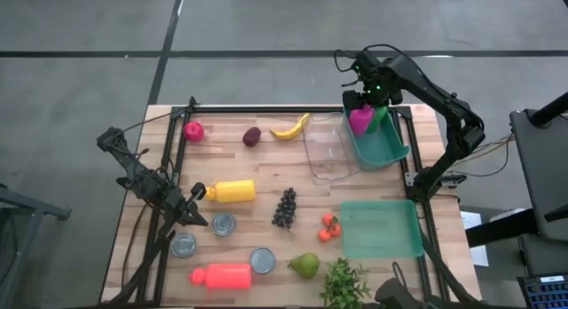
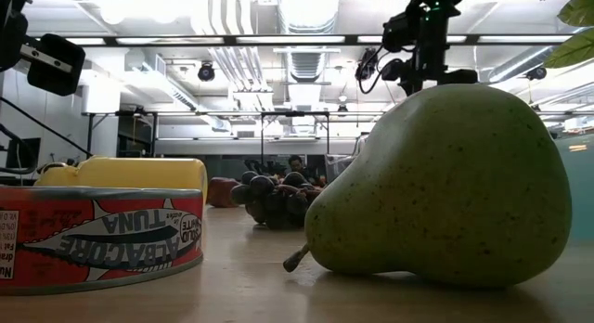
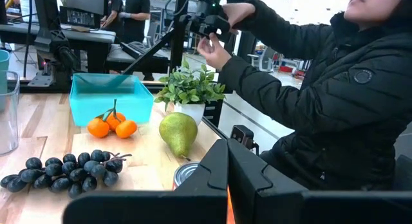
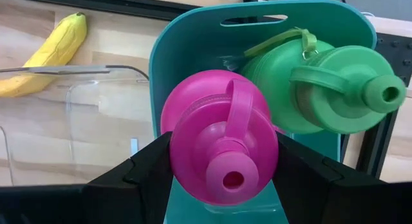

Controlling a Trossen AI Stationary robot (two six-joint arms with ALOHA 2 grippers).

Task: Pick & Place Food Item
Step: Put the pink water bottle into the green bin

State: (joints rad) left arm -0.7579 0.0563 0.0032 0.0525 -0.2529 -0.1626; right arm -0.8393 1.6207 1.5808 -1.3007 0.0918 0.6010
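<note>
My right gripper (image 4: pixel 222 166) stands at the table's far right, over a teal bin (image 1: pixel 383 147), closed partway around a pink bottle (image 4: pixel 219 137). A green bottle (image 4: pixel 322 89) lies in the same bin, next to the pink one. On the table lie a banana (image 1: pixel 290 127), grapes (image 1: pixel 284 207), a pear (image 1: pixel 304 265) and small orange fruits (image 1: pixel 329 227). My left gripper (image 1: pixel 197 216) waits shut near the table's left side, touching nothing. My right gripper pinches the pink bottle's top between its two fingers, one on each side of the cap. The fingers come from above, pointing steeply down. The bottle stands upright with its cap up, inside the bin's outline; its base is hidden.
A clear container (image 1: pixel 328 149) stands left of the bin, and an open teal box stands near it. Also on the table are a yellow bottle (image 1: pixel 232 191), a red bottle (image 1: pixel 222 275), several cans and a potted plant (image 1: pixel 344 284). A person (image 3: pixel 322 89) stands by the table's near right corner.
</note>
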